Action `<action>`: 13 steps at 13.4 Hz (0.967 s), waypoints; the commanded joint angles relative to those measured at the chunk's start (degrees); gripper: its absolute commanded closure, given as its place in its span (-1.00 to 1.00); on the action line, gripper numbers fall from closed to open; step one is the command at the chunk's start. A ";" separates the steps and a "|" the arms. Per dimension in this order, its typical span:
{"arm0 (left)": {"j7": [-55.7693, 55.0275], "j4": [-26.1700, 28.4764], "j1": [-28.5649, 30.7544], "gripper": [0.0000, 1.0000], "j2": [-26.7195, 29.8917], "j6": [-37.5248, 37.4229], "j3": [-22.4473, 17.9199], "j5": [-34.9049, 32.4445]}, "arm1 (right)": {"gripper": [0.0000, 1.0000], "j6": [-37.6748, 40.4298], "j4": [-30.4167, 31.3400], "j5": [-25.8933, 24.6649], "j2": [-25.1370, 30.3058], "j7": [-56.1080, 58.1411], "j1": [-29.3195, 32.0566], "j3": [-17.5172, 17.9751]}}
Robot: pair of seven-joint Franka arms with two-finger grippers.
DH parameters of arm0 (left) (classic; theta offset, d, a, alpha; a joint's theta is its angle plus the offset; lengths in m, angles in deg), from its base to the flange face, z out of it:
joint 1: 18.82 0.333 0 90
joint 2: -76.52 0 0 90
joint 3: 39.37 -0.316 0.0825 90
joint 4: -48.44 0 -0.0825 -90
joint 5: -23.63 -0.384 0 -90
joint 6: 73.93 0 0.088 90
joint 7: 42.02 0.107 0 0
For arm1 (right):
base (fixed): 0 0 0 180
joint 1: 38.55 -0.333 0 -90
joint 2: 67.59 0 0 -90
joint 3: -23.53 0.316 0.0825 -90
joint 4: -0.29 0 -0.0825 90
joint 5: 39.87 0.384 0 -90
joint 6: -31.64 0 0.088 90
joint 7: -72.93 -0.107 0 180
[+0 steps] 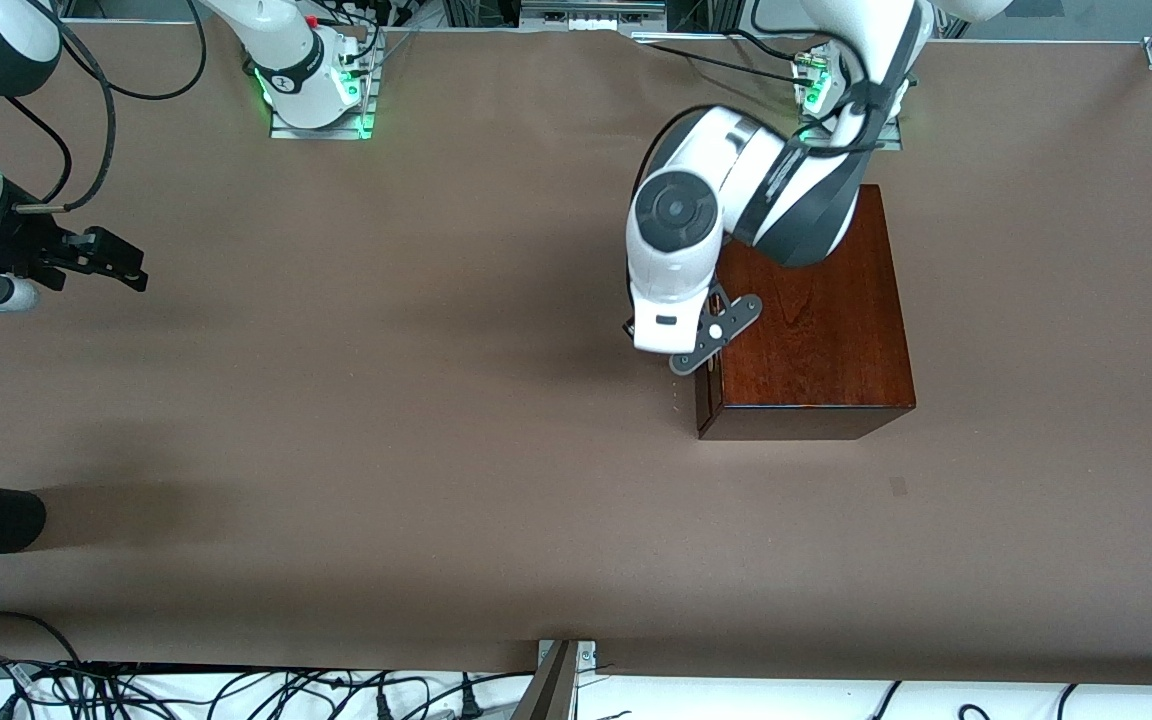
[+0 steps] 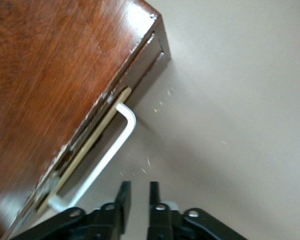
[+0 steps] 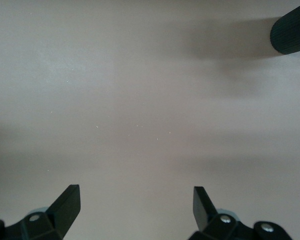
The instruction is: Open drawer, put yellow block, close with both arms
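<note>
Wood like this drawer (image 2: 97,131) looks stiff and solid to me, its glossy mahogany box (image 1: 816,320) heavy enough that I judge it should stay put on the worktop (image 1: 416,450); polished faces give nothing to pinch, so the white bar handle (image 2: 110,155) is the sensible place to take hold, near its middle for a straight pull. My left gripper (image 2: 137,202) hangs just beside that handle at the box's side toward the right arm's end, fingers (image 2: 123,197) a narrow gap apart and gripping nothing. My right gripper (image 3: 136,205) waits over bare worktop at its own end, spread wide and empty. Only the left wrist view shows the handle and the thin pale crack of the almost-shut drawer; the front view hides both under my arm but shows part of the box. No view shows the yellow block.
</note>
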 commanded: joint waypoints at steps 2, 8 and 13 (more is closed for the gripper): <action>5.76 2.12 2.71 -1.00 7.06 -0.42 2.18 1.65 | -1.00 0.68 -0.57 -0.17 -0.04 -0.91 0.27 0.04; 32.54 7.73 12.99 -1.00 18.57 -7.44 2.89 1.83 | -1.00 0.85 -0.57 0.10 0.04 -1.35 0.27 -1.54; 54.25 7.40 20.82 -1.00 21.93 -14.39 0.27 1.12 | -1.00 1.91 -0.57 0.45 0.04 -2.94 0.27 -2.24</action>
